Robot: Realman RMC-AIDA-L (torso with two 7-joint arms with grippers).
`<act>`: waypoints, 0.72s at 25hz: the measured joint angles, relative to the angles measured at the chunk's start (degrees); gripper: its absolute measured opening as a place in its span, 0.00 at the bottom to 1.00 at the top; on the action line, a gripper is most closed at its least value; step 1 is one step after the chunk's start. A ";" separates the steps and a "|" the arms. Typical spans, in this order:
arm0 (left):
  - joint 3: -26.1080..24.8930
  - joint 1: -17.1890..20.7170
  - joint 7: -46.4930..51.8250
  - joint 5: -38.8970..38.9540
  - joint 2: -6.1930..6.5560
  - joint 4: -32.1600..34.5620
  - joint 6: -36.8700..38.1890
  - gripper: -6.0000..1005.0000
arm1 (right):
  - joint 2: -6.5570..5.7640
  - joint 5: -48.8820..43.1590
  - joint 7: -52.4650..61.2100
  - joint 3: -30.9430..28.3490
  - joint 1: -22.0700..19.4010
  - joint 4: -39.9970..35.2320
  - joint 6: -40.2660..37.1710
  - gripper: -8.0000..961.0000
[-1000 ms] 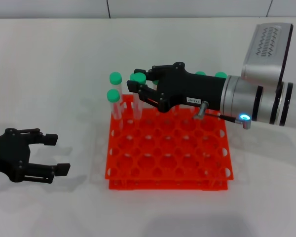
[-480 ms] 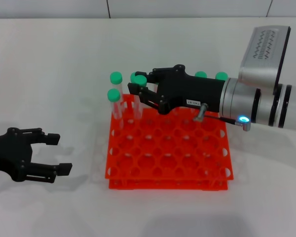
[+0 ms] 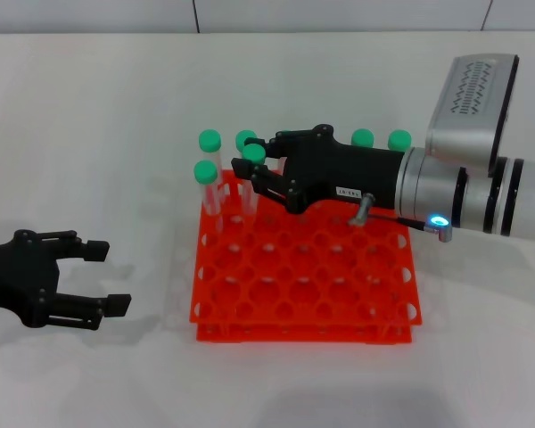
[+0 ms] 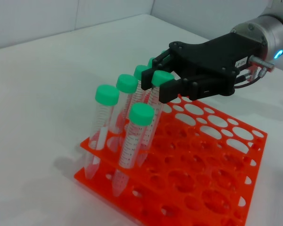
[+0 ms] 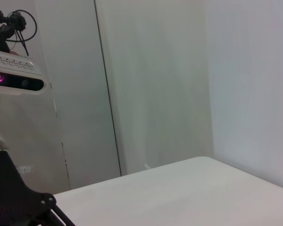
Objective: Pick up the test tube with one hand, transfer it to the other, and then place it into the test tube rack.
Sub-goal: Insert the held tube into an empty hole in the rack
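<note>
While on white tabletop [image 3: 116, 134], orange rack [image 3: 303, 294].

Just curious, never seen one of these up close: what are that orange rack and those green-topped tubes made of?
The rack looks like moulded plastic: bright orange-red with a slight gloss and thin walls between its round holes. The tubes seem to be clear plastic, though glass can't be ruled out; they are see-through with printed marks. Their caps look like matte green plastic.

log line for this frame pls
phase: placing | right tool: shut on test tube, lowering into test tube rack back-left | left tool: open, idle above table
</note>
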State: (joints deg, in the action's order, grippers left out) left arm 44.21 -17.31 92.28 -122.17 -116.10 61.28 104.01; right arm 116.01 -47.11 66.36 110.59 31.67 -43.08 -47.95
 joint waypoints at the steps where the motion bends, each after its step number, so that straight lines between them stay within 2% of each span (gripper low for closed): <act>1: -0.01 0.00 0.00 0.00 0.00 -0.02 0.01 0.89 | 0.00 0.00 0.00 0.00 -0.02 0.01 0.00 0.32; 18: -0.01 0.00 0.00 0.10 -0.18 -0.02 -0.03 0.89 | 0.00 0.00 0.00 0.14 0.07 0.10 -0.04 0.33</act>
State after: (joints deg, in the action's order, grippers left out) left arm 44.21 -17.32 92.28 -122.07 -116.28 61.26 103.98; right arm 116.01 -47.11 66.36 110.74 31.74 -42.98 -47.99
